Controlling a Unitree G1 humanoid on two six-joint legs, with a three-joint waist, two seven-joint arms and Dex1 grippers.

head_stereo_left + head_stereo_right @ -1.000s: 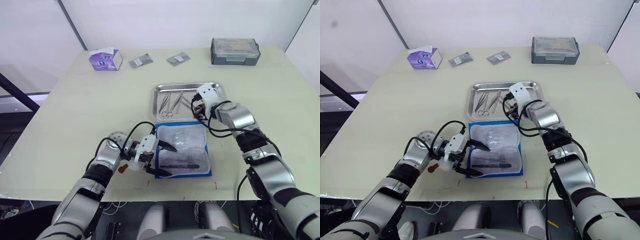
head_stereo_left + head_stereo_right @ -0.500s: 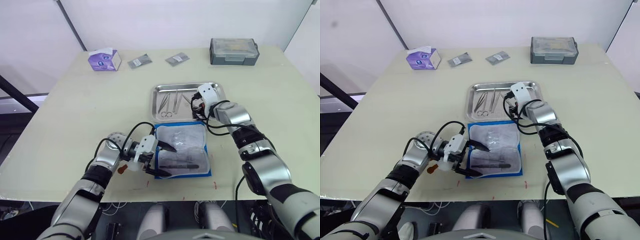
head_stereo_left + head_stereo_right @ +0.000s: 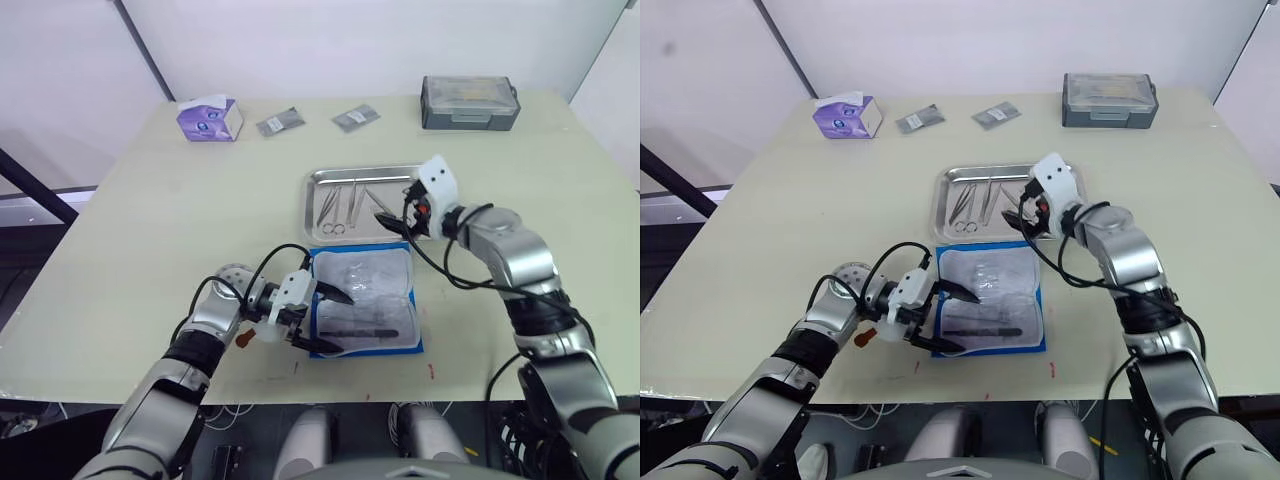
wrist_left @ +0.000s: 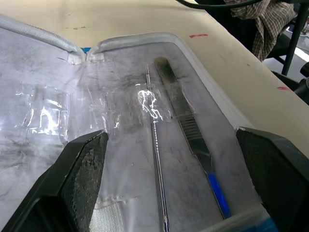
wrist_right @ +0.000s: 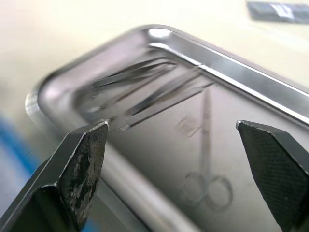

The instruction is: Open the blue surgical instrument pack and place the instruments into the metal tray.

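Note:
The blue surgical instrument pack [image 3: 365, 300] lies opened flat near the table's front edge, clear inside facing up. In it lie a dark flat-handled instrument [image 4: 186, 121] and a thin probe [image 4: 155, 145]. My left gripper [image 3: 338, 322] is open, its fingers spread over the pack's left side and holding nothing. Just beyond the pack sits the metal tray [image 3: 318, 225], holding scissors [image 3: 334, 212] and other slim instruments [image 5: 145, 92]. My right gripper [image 3: 392, 222] hovers over the tray's right front part, open and empty.
A purple tissue box [image 3: 211, 119] and two grey sachets [image 3: 279, 123] [image 3: 356, 117] lie along the far edge. A grey lidded box [image 3: 470, 102] stands at the far right. The pack lies close to the table's front edge.
My right gripper has gone from shut to open over the tray, and its wrist has lifted and swung to the right. The left arm and the pack have stayed put.

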